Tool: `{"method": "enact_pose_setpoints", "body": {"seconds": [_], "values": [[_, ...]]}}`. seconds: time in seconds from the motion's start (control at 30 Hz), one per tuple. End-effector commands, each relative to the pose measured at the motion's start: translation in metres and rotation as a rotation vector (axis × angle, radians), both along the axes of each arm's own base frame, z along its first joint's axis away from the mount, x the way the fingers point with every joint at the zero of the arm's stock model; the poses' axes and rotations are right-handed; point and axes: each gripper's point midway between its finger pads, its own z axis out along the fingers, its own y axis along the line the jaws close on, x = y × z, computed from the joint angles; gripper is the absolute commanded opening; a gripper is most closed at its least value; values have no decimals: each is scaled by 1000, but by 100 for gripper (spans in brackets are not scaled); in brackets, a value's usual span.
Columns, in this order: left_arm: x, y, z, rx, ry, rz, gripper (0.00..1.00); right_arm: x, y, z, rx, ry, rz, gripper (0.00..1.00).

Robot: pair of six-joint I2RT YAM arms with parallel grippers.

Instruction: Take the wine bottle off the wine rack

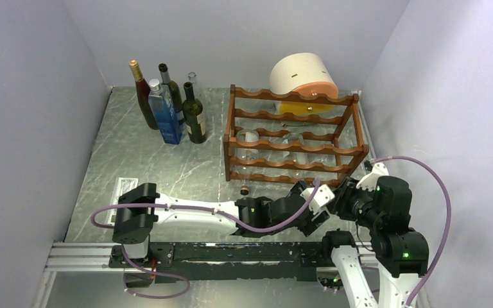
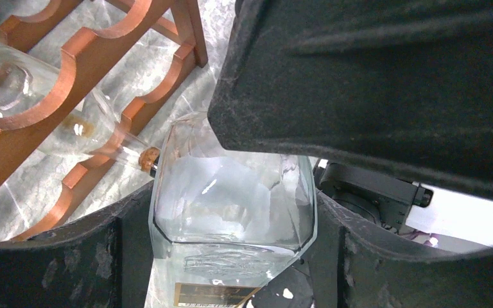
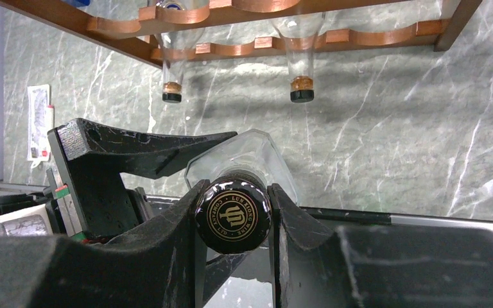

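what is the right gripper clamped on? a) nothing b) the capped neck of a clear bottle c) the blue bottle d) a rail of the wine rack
b: in the right wrist view the right gripper squeezes the clear bottle at its black cap, apart from the wine rack.

Robot lab cell: blank white walls [image 1: 231, 32], arms [image 1: 192, 215] on aluminium rail [image 1: 77, 256].

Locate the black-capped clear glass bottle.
Centre of the right wrist view: the black-capped clear glass bottle is clamped by the right gripper, in front of the reddish-brown wooden wine rack.
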Motion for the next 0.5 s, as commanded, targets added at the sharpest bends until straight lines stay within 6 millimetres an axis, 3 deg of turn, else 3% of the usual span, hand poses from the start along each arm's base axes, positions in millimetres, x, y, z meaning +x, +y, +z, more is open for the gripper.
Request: {"method": "enact_pose_setpoints", "body": {"seconds": [0.0,0.1,0.33,0.47], "values": [[27,15,24,-64,-53,112,28,0,13,25,53,-101,63,30],[26,25,27,-69,-48,113,17,2,15,25,56,-94,70,46],[22,61,27,-84,-11,134,9,10,24,42,100,-120,104,88],[21,84,37,-108,6,152,7,16,27,62,113,-165,118,100]]}}
